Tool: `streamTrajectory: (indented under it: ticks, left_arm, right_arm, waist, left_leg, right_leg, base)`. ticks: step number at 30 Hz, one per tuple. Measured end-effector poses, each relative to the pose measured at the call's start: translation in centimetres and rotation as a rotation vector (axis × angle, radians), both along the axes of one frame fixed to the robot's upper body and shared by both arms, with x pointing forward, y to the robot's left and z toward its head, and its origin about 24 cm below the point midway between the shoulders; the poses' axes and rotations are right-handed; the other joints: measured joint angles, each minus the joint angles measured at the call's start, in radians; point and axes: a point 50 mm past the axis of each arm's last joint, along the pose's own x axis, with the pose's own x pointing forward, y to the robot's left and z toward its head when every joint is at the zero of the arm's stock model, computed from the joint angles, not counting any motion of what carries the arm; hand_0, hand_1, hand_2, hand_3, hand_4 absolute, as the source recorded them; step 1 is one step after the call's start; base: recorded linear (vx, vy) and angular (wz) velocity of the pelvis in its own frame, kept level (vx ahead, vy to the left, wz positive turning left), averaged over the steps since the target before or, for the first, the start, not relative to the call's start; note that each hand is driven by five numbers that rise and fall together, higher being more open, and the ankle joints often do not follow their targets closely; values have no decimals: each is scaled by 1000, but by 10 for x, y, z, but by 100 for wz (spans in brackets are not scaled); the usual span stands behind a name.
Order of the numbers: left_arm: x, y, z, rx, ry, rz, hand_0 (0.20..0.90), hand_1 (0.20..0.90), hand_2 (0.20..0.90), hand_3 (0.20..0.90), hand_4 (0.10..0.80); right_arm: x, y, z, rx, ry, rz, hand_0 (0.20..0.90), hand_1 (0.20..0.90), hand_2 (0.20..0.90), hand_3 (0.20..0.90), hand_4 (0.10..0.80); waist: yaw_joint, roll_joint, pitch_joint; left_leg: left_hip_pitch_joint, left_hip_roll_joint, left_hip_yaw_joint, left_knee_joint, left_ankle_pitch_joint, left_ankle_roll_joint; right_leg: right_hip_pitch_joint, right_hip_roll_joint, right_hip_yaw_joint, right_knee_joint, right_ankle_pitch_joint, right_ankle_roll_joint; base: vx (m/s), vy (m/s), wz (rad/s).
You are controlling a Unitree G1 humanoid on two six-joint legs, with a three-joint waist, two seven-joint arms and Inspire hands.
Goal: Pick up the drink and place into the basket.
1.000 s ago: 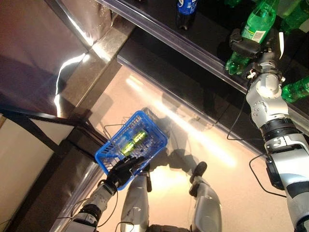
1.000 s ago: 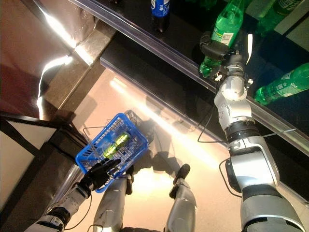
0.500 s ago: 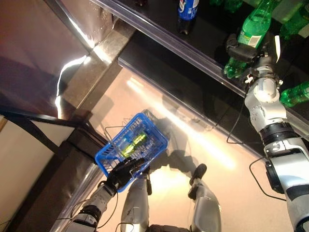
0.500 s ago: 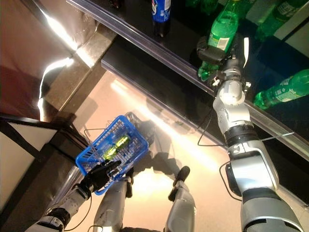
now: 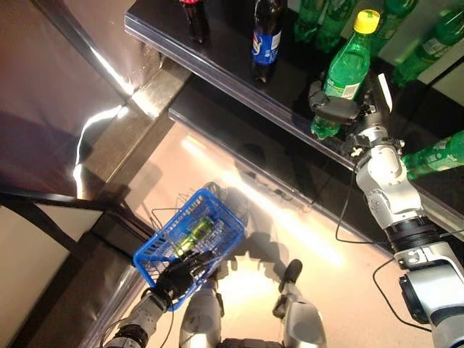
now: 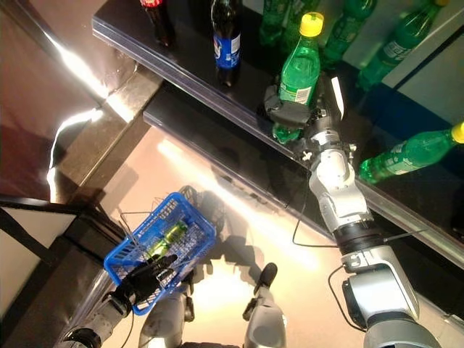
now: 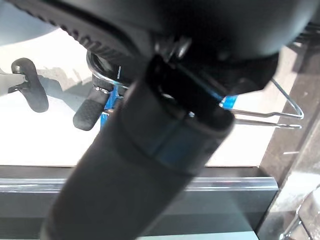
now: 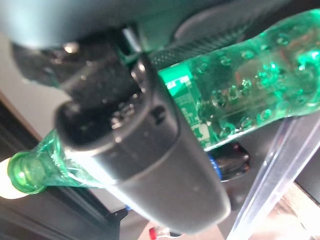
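While the left hand (image 5: 187, 270) grips the blue plastic basket's (image 5: 156, 254) wire handle, the right hand (image 5: 341, 110) is wrapped around a yellow-capped green plastic bottle (image 5: 347, 65) held upright by the dark shelf (image 5: 217, 54).

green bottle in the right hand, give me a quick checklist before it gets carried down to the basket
1. Right hand closed round the green bottle: ok, fingers wrap its lower half; the right wrist view agrees.
2. Bottle clear of the shelf: cannot tell, the views don't show whether its base has left the surface.
3. Neighbouring bottles out of the way: ok, the dark cola bottle and the lying green bottle stand apart from the held one.
4. Blue basket held by the left hand: ok, the hand is at its near rim.
5. Room in the basket: ok, only one green bottle in the basket shows, space beside it.
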Motion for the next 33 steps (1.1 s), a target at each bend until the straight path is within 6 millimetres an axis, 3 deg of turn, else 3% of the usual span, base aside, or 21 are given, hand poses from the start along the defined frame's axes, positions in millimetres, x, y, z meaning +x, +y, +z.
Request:
streamTrajectory:
  ticks: [12,21,28,33]
  left_arm:
    - [-10,6,-3,2,14,29,300,300,300,200,100]
    - [-16,4,1,-16,-30,29,300,300,300,200,100]
    - [-29,-1,0,-61,-56,27,300,300,300,200,100]
    - [-21,-9,13,-102,-146,11,300,300,300,200,100]
  right_arm:
    - [-21,17,-2,-80,-41,147,300,300,300,200,100]
    - [-29,17,-30,-102,46,163,300,300,300,200,100]
    - [-38,15,-66,-77,158,159,300,300,300,200,100]
    - [-38,21,-72,-51,177,173,300,300,300,200,100]
  waist:
    - [7,-31,-36]
    - [28,-48,-73]
    - [43,-51,-149]
    - [57,-50,-158]
  left_leg:
    - [72,5,10,-16,5,-5]
    - [74,2,-9,-16,25,-5]
    - [56,2,-20,-16,35,-6]
    - [56,3,-42,-16,42,-6]
  right_leg:
    - [68,7,-2,-3,0,0]
    - [90,4,-27,-4,-9,9]
    - [94,2,-50,-4,-15,14]
    - [110,3,-54,-4,-17,15]
  base:
    - [57,-19,1]
    - [6,-12,6]
    - [10,-13,12]
    - [44,-24,14]
